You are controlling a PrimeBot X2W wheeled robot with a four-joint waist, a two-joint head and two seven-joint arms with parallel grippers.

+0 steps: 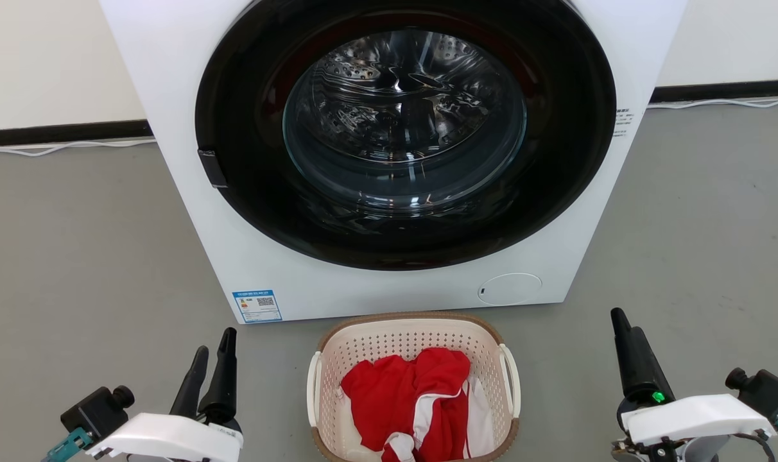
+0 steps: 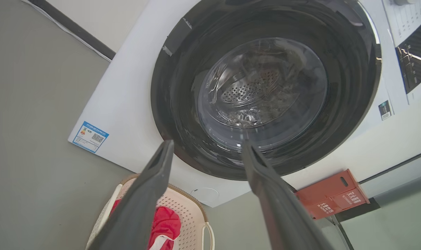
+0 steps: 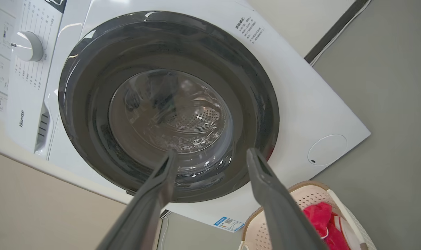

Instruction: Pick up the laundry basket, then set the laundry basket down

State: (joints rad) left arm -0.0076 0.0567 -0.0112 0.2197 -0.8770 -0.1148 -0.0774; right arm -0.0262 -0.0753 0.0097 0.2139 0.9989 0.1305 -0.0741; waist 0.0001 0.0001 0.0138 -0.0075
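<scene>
Down on the floor (image 1: 74,256), head view: finding the laundry basket (image 1: 389,346) just before the washing machine (image 1: 171,96), carrying red cloth (image 1: 395,391), long axis running side to side, loop handles (image 1: 312,388) facing either arm. Flanking it with left gripper (image 1: 214,343) and right gripper (image 1: 623,327), both splayed and empty, left seeming slightly nearer. Left wrist view: peering past parted fingers (image 2: 151,180), catching the laundry basket (image 2: 188,215) low behind one. Right wrist view: mirroring that, likewise splayed.

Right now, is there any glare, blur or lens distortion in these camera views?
Head view: even light, sharp; bright reflections on the washer door glass, laundry basket crisp. Left wrist view: the washer looks tilted and stretched, left gripper fingers soft up close. Right wrist view: same stretching, small highlights on the door's dark rim.
</scene>
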